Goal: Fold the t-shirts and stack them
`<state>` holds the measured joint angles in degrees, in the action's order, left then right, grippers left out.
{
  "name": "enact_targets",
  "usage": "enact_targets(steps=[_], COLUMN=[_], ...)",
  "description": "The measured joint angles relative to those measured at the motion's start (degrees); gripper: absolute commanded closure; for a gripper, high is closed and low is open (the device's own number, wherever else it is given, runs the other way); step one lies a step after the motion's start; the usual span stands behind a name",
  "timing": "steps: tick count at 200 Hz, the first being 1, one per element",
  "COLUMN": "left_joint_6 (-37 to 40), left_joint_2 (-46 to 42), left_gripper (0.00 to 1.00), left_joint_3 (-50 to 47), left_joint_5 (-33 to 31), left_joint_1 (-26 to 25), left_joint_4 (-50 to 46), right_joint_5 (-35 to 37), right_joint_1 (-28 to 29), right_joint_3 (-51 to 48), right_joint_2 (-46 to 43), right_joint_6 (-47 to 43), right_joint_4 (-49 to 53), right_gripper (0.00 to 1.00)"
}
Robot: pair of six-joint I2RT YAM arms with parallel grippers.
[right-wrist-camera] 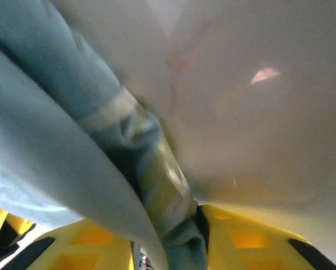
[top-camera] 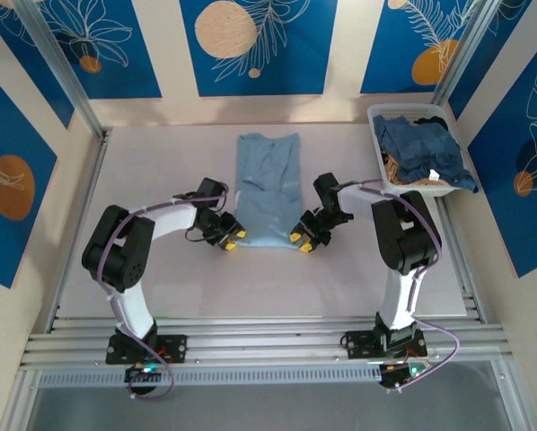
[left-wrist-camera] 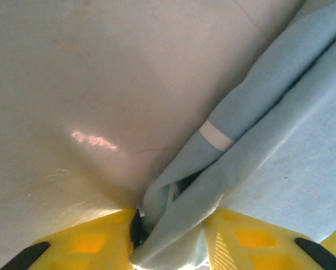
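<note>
A light blue t-shirt (top-camera: 267, 189) lies in the middle of the table, folded lengthwise into a long strip. My left gripper (top-camera: 233, 240) sits at its near left corner and my right gripper (top-camera: 303, 241) at its near right corner. In the left wrist view the hem of the t-shirt (left-wrist-camera: 291, 157) is bunched between the yellow fingers (left-wrist-camera: 84, 247), and the left gripper (left-wrist-camera: 173, 242) is closing on it. The right wrist view has a fold of the t-shirt (right-wrist-camera: 39, 157) between the fingers of the right gripper (right-wrist-camera: 168, 247), which is closing the same way. White lettering peeks out at the folds.
A white mesh basket (top-camera: 408, 109) stands at the back right with darker blue t-shirts (top-camera: 426, 148) heaped in it and hanging over its rim. Metal frame posts and rails run along the table's sides and near edge.
</note>
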<state>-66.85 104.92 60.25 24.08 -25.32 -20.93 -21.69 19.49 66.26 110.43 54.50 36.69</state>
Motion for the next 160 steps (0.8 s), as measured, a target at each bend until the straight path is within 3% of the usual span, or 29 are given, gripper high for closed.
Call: enact_targets(steps=[22, 51, 93, 160], left_joint_6=[1.01, 2.43, 6.27, 13.53], left_joint_2=[1.33, 1.42, -1.33, -22.14], left_gripper=[1.0, 1.0, 1.0, 1.0], left_joint_3=[1.49, 2.73, 2.64, -4.57], left_joint_5=[-0.07, -1.6, -1.84, 3.67], left_joint_1=[-0.28, -0.76, -0.85, -2.67], left_joint_4=[-0.02, 0.33, -3.54, -15.19], right_joint_5=[1.22, 3.21, 3.85, -0.09], right_joint_1=[0.0, 0.02, 0.39, 4.15], right_joint_3=[2.21, 4.04, 2.62, -4.46], right_joint_2=[0.76, 0.7, -3.39, -19.43], right_joint_6=[-0.17, -0.7, -0.76, -1.64], right_joint_4=[1.01, 1.49, 3.87, 13.84], right_gripper=[0.9, 1.0, 1.0, 1.0])
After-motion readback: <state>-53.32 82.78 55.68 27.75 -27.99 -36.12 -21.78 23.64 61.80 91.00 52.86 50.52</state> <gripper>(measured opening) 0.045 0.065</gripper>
